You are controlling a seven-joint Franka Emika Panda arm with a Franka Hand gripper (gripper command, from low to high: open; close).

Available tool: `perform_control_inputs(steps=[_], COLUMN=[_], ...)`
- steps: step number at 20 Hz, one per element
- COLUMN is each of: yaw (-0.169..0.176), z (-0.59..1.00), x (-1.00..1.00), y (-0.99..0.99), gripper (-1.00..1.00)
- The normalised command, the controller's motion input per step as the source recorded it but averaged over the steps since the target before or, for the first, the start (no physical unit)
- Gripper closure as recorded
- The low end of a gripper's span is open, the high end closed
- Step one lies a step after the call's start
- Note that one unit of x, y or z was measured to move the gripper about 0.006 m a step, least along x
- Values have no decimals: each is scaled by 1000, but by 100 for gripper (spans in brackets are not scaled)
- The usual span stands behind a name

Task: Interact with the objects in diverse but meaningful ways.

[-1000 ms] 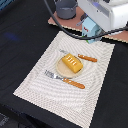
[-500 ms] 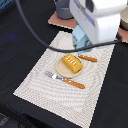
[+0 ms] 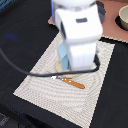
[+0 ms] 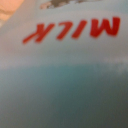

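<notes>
- The pale blue-white carton now fills your wrist view edge to edge, its red "MILK" lettering upside down and blurred; a second ago the arm stood at the upper right of the exterior view, with the carton over the far edge of the placemat.
- In the exterior view a sliver of the carton shows at the left edge of the arm, over the middle of the striped placemat.
- You should read that as the arm having swung in over the mat with the carton right at the camera, so a carry or placement looks to be under way.
- The hand is hidden behind the arm's white body; you cannot tell how wide it stands or whether it grips the carton.
- The tan round plate peeks out under the arm.
- One piece of orange-handled cutlery lies just nearer on the mat.
- A cream bowl sits far right on the desk.
</notes>
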Motion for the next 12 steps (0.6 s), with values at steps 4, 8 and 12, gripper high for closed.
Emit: perform_control_inputs(steps=[4, 8, 12], yaw=[16, 28, 21], z=[-583, -562, -504], x=[-9, 2, 67], y=[-449, -300, -138], gripper=[100, 100, 100])
